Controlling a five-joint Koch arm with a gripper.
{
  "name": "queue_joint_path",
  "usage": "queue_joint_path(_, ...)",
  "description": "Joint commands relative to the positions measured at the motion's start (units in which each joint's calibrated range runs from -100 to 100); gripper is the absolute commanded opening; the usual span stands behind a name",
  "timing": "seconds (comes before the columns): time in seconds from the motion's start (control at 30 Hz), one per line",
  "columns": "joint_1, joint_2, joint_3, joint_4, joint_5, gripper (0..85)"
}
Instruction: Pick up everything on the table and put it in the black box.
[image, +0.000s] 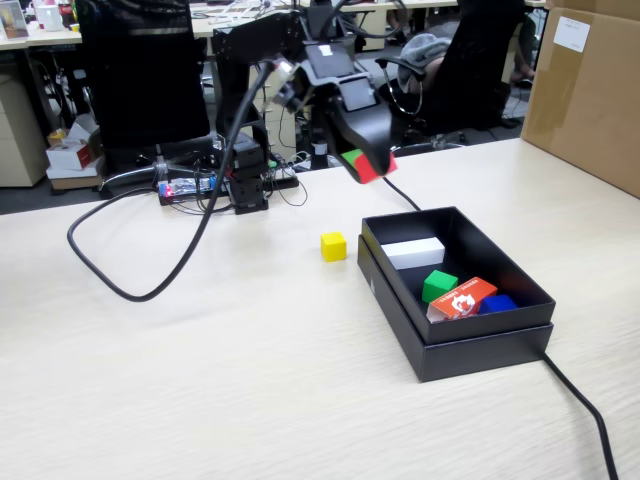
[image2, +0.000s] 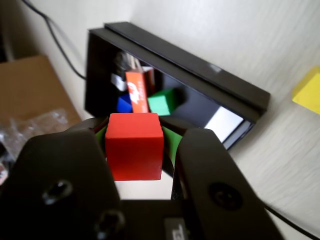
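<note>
While the tool (image2: 135, 150) grips the red cube (image2: 134, 146), the black box (image: 470, 345) sits below.

- Showing plain red, the cube (image2: 134, 146) clamped low in the wrist view, between black jaws with green pads.
- Glowing plain yellow at centre of the fixed view, the cube (image: 333, 246) on pale beige wood-grain table (image: 200, 380).
- Sitting matte black at right of centre, the box (image: 470, 345).
- Lying inside: green cube (image: 438, 284), white block (image: 413, 252), orange packet (image: 462, 298) with white mark, and something blue (image: 498, 302).
- Standing plain brown at upper right, the carton (image: 590, 90).
- Trailing black across the table at left, a cable (image: 110, 275).
</note>
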Motion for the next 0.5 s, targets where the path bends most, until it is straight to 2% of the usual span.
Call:
queue_joint_path(0.0, 1.1, 2.7, 4.1, 1.0, 1.1, 1.2)
queue_joint_path(0.23, 2.6, 11.4, 4.3, 1.1, 3.3, 1.2)
queue_joint_path(0.47, 2.4, 21.2, 3.7, 1.7, 3.3, 1.3)
